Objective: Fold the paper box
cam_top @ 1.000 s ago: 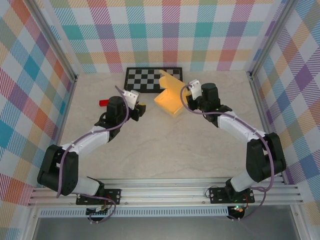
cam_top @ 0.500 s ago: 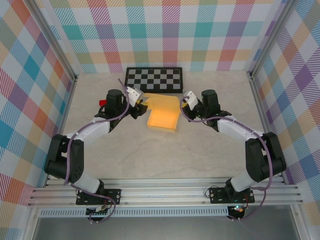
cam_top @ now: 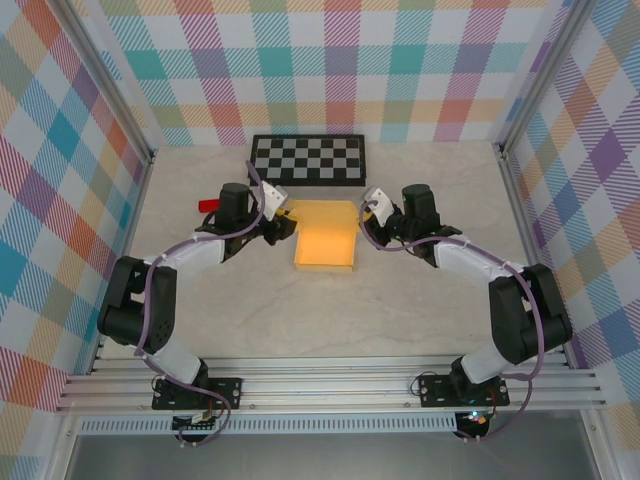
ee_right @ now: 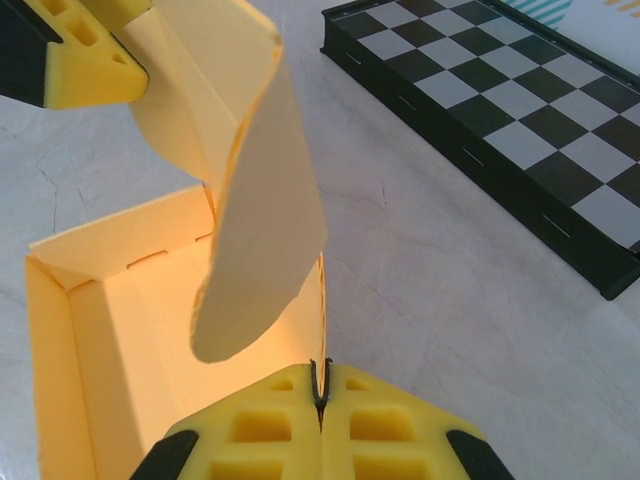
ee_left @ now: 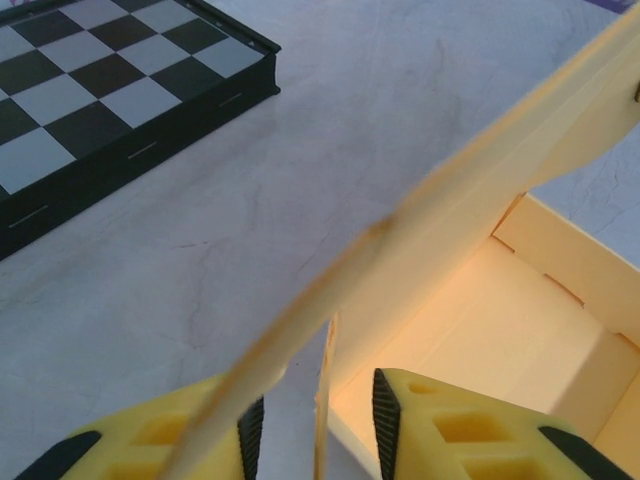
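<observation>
My right hand (ee_right: 320, 395) is pinched together on one wall of the paper box (cam_top: 325, 240). My left hand (ee_left: 310, 430) stands apart astride the opposite wall. The box sits on the counter (cam_top: 400, 300), just beside the checkerboard (cam_top: 308, 158), on its near side. The lid flap (ee_right: 260, 230) hangs loose over the tray. If my left hand closes askew, I judge it could crumple the thin wall or trap the flap.

A black-and-white checkerboard (cam_top: 308, 160) lies flat on the pale marbled table (cam_top: 330, 310). A small red thing (cam_top: 207, 206) lies left of the checkerboard, well apart.
</observation>
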